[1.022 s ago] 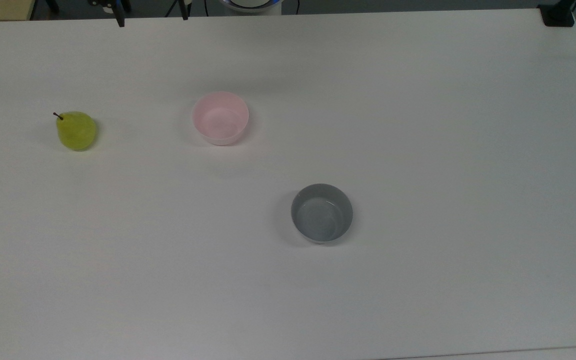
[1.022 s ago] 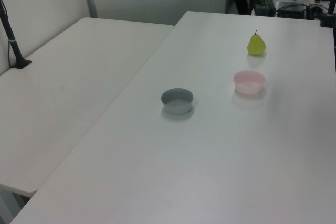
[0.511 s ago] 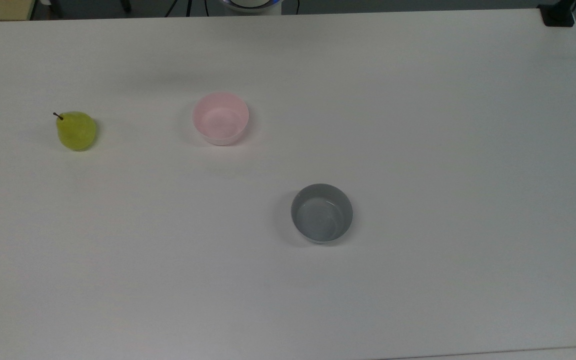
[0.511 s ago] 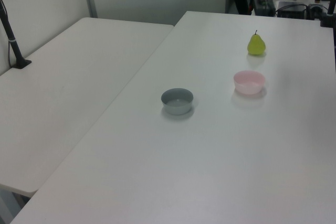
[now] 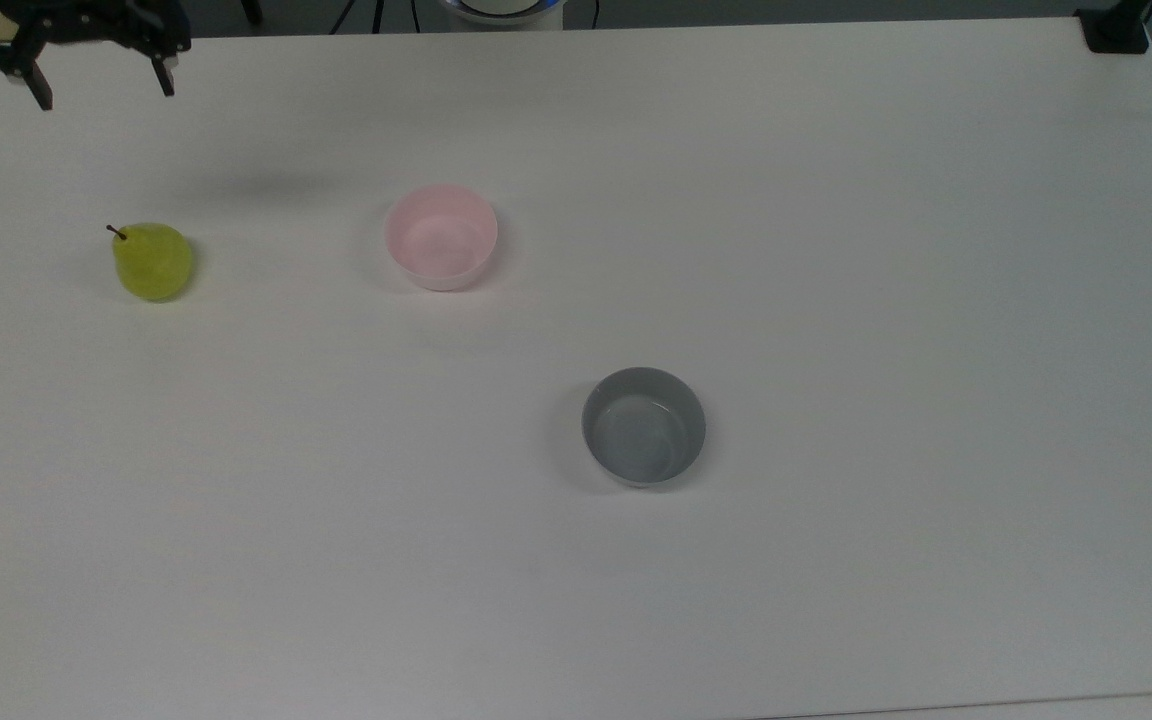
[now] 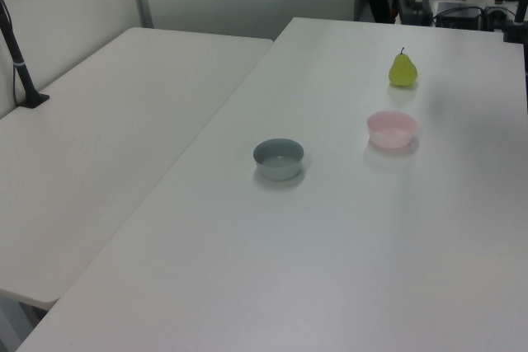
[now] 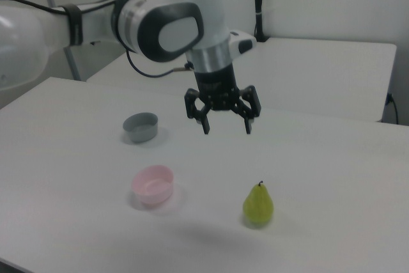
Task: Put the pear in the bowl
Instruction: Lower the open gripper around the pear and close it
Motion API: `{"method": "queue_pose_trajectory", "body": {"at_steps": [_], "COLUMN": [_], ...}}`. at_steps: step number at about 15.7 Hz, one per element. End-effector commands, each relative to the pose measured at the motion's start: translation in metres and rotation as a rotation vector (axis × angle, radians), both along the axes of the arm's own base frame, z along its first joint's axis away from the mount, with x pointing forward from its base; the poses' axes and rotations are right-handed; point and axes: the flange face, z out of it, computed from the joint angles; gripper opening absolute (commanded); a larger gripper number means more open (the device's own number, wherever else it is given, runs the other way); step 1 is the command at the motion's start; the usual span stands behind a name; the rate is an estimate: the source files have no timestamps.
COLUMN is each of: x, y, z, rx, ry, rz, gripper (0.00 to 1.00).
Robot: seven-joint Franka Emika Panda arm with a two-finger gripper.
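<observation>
A: Starting nearest in the right view — what stands there?

B: The pear [image 7: 258, 204], upright on the white table [image 7: 332, 177], stem up, with the pink bowl [image 7: 153, 184] beside it on the right view's left, apart from it. Farther back sits the grey bowl [image 7: 140, 126]. Above and behind the pear hangs the end effector [image 7: 227, 126], its two fingers spread wide and pointing down, holding nothing.

A: Does the top view give the arm too?

B: Just the end effector [image 5: 101, 93], at the top view's upper left corner, over the table's far edge — the white arm [image 7: 166, 23] behind it shows in the right view. The top view sets out the layout instead: pear [image 5: 153, 261] at the top view's left, pink bowl [image 5: 441, 236] near the middle, grey bowl [image 5: 644, 426] lower and to the right, all well apart.

A: And the left view?

B: Grey bowl [image 6: 278, 158] nearest, then pink bowl [image 6: 392, 129], then pear [image 6: 403, 69] farthest; a second table [image 6: 107, 121] adjoins on the left view's left.

A: What differs from half a second ago?

B: In the top view the end effector has come into that corner. Pear and bowls have not shifted.
</observation>
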Motion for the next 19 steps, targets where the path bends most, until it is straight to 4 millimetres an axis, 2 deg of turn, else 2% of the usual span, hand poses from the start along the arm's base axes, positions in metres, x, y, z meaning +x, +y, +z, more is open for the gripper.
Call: {"method": "queue_pose_trajectory", "body": {"at_steps": [1, 4, 6, 8, 11, 15, 18, 19], "x": [0.003, 0.006, 0.004, 0.006, 0.006, 0.014, 0.017, 0.018], "y": [-0.015, -0.018, -0.027, -0.031, -0.041, -0.043, -0.045, -0.043], "z": [-0.040, -0.081, -0.108, -0.125, -0.144, -0.170, -0.177, -0.181], "rx": [-0.005, -0.019, -0.034, -0.036, -0.037, -0.044, -0.050, -0.050], "ry": [0.011, -0.013, -0.034, -0.028, -0.015, -0.017, -0.026, -0.021], "rz": [0.004, 0.000, -0.021, -0.025, -0.039, -0.046, -0.057, -0.053], "gripper": [1.00, 1.00, 1.00, 1.00, 1.00, 1.00, 1.00, 0.94]}}
